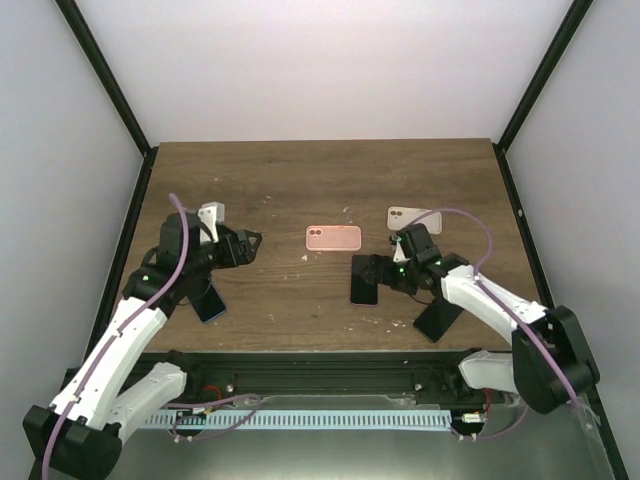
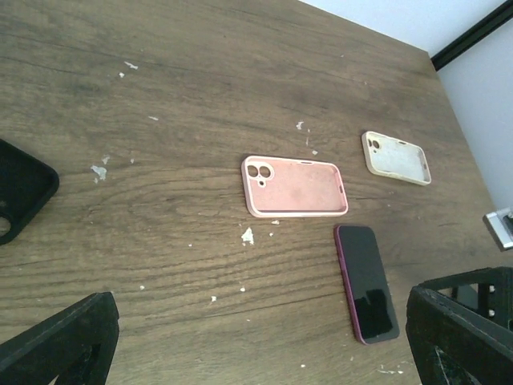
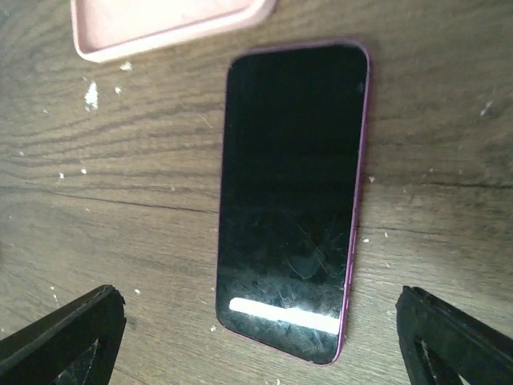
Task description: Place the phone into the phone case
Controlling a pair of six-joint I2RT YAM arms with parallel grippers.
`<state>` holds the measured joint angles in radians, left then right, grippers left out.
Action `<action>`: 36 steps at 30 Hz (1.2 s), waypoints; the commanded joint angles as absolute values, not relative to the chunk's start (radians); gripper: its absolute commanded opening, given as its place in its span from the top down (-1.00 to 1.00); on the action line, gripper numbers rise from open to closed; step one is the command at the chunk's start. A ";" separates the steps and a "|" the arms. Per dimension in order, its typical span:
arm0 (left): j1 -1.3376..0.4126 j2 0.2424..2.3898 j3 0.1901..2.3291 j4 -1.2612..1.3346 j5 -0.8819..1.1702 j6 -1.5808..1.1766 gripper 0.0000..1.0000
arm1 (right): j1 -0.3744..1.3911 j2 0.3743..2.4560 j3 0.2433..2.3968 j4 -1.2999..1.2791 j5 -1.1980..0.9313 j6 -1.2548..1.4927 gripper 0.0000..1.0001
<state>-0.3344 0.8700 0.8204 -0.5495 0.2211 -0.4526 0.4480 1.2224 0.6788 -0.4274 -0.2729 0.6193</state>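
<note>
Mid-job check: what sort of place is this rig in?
Probably a lab test cell: a flecked wooden table boxed in by plain white panels on black frame posts, with a phone and pink phone case laid out.

Bright, even light from above.
A white glare bar lay on the phone (image 3: 288, 200) screen; shadows were faint.

Dark wood table (image 1: 300, 180), white flecks scattered mid. Pink case (image 1: 332, 237) at centre, hollow side up; cream case (image 1: 405, 216) to its right, a bit farther back. Phone (image 1: 364, 285) lies screen up, near-right of pink case, close but apart. Black case (image 2: 16, 196) at left, partly out of shot. Dark flat item (image 1: 437, 318) near right, can't tell what
</note>
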 commanded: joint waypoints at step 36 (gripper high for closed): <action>-0.329 0.698 0.786 -0.561 0.076 -0.390 -0.97 | 0.775 1.577 0.729 0.026 -0.389 0.865 -0.76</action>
